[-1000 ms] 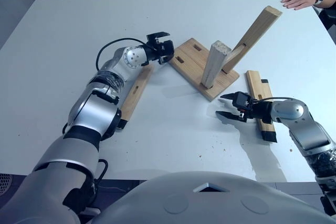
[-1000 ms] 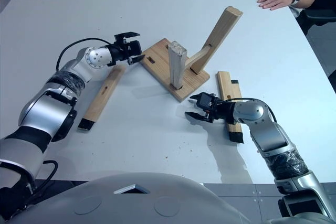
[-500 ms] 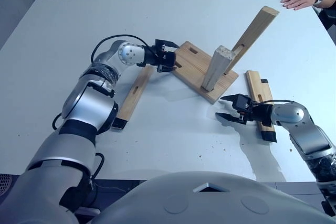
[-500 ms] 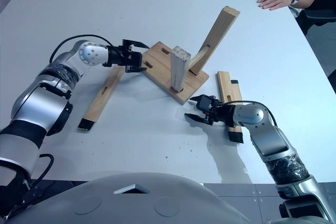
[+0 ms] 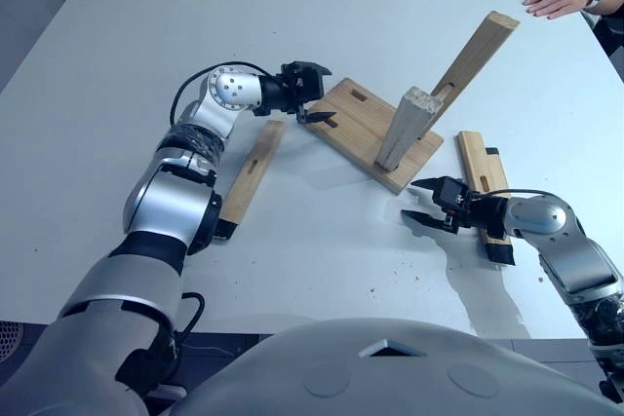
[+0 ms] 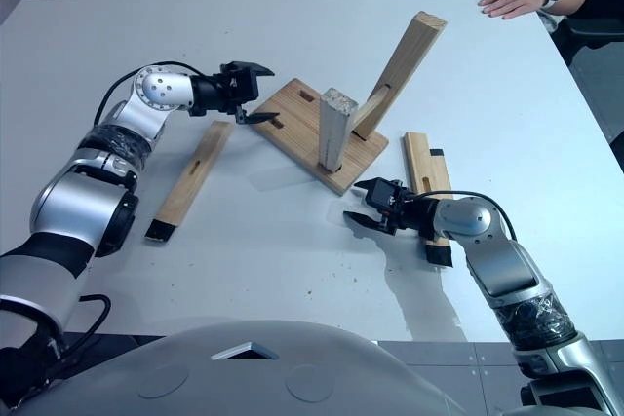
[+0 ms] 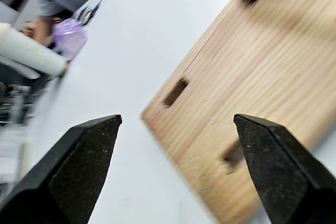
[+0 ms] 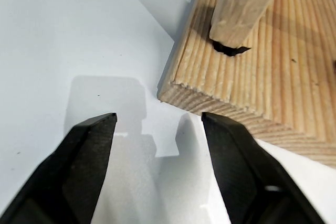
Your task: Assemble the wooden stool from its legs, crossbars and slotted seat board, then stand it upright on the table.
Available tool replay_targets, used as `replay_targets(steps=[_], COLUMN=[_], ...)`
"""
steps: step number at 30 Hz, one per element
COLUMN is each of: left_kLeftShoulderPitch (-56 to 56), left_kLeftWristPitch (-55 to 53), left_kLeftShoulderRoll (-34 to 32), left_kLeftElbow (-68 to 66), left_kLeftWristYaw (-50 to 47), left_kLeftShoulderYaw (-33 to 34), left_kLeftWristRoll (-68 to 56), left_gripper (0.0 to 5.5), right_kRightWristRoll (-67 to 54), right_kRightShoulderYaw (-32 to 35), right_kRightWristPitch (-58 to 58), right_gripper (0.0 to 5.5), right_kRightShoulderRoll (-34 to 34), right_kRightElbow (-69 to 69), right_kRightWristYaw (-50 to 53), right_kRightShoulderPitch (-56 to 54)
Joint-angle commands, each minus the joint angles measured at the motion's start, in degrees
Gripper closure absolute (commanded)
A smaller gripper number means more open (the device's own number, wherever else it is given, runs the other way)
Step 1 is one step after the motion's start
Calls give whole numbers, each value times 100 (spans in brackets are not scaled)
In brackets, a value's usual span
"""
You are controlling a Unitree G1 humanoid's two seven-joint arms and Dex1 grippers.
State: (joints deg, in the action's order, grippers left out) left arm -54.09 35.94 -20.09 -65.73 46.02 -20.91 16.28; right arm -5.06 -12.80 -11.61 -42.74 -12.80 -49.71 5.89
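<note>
Assembly seems about half done: at the left a loose leg [image 5: 249,174] lies flat on the table [image 5: 117,65]. Just past its far end, the left gripper [image 5: 319,110] holds its fingers apart above the left corner of the seat board [image 5: 356,124], which lies mid-table with an upright leg [image 5: 402,129] and a leaning leg [image 5: 475,54] in its slots. The next move, I judge, is to close on that corner without tipping the leaning leg. At the right, the right gripper [image 5: 413,200], fingers also apart, sits low by the board's near corner beside another loose piece [image 5: 478,168], with bare table in front and edges well apart.
</note>
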Motion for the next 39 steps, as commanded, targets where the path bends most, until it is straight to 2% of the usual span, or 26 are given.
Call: replay_targets(steps=[1, 4, 7, 11, 15, 19, 28, 36, 39], left_kLeftShoulderPitch=[-67, 57, 181, 386, 806, 1396, 2582, 2963, 2965], left_kLeftWristPitch=[484, 1000, 1334, 1390, 884, 177, -1976, -3131, -3561], left_kLeftShoulderRoll=[-29, -110, -255, -360, -371, -491, -564, -172, -305], left_kLeftElbow=[-295, -345, -424, -449, 177, 1351, 4242, 5687, 6430], left_kLeftWristYaw=[-664, -759, -346, 1051, 2670, 3347, 2957, 1644, 1261], left_kLeftShoulderYaw=[-590, -1149, -1519, -1428, -1121, -1075, -765, -191, 196], left_kLeftWristRoll=[901, 1558, 1828, 1251, 80, -769, -1840, -1974, -2055], left_gripper=[152, 152, 152, 152, 152, 152, 152, 152, 152], right_kRightWristRoll=[80, 79, 65, 46, -13, 72, 680, 1084, 1094], right_kRightShoulderYaw=[-71, -83, -57, 11, 133, 199, 480, 452, 518], right_kRightWristPitch=[-114, -119, -142, -162, -197, -296, -486, -329, -362], right_gripper=[252, 252, 252, 252, 252, 252, 252, 252, 252], right_kRightShoulderRoll=[38, 41, 19, -14, -2, 128, 907, 1380, 1380], right_kRightElbow=[19, -11, -56, -105, -171, -143, -22, 462, 421], right_kRightWristYaw=[-7, -4, -1, 12, 88, 361, 1776, 2476, 2508], right_kRightShoulderPitch=[24, 49, 92, 161, 237, 225, -327, -710, -637])
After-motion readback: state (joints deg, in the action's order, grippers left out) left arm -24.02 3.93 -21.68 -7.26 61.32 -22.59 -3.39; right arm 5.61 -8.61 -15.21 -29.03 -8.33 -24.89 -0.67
